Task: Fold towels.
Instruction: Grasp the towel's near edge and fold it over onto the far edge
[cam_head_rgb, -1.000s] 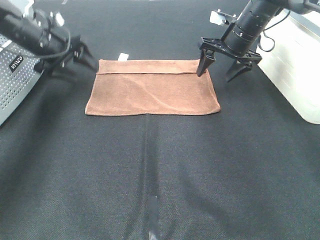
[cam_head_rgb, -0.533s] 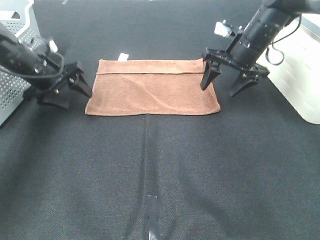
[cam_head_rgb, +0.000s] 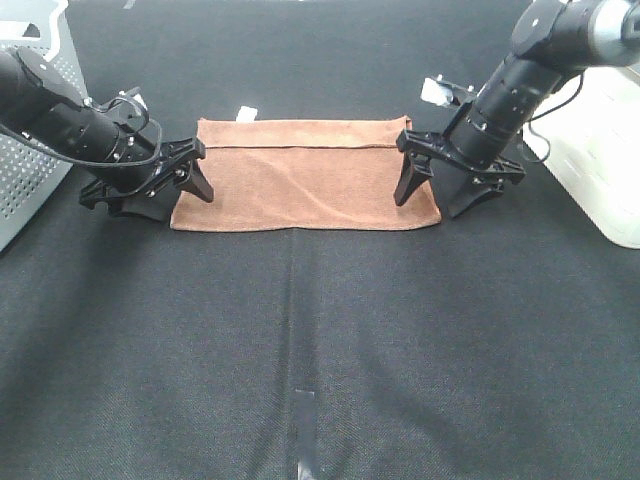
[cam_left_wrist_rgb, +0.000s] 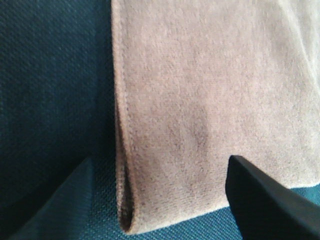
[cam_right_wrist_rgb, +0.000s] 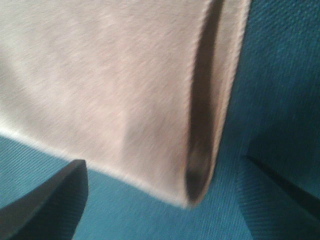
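Note:
The brown towel (cam_head_rgb: 305, 180) lies flat on the black cloth, folded once, with a strip of the lower layer showing along its far edge and a small white tag (cam_head_rgb: 246, 113) on the far edge, a little in from the left corner. My left gripper (cam_head_rgb: 178, 203) is open and low at the towel's near left corner, its fingers astride the folded edge. My right gripper (cam_head_rgb: 428, 205) is open and low at the near right corner, also astride the edge. The left wrist view shows the towel's folded corner (cam_left_wrist_rgb: 200, 100) between the fingers (cam_left_wrist_rgb: 265, 200). The right wrist view shows the other corner (cam_right_wrist_rgb: 100, 75) between the fingers (cam_right_wrist_rgb: 45, 200).
A grey perforated box (cam_head_rgb: 30, 150) stands at the left edge behind the left arm. A white bin (cam_head_rgb: 600, 130) stands at the right beside the right arm. A strip of tape (cam_head_rgb: 305, 430) lies on the black cloth (cam_head_rgb: 320, 330) near the front.
Both arms have moved forward and down from the towel's far corners to its near corners. The towel has not moved.

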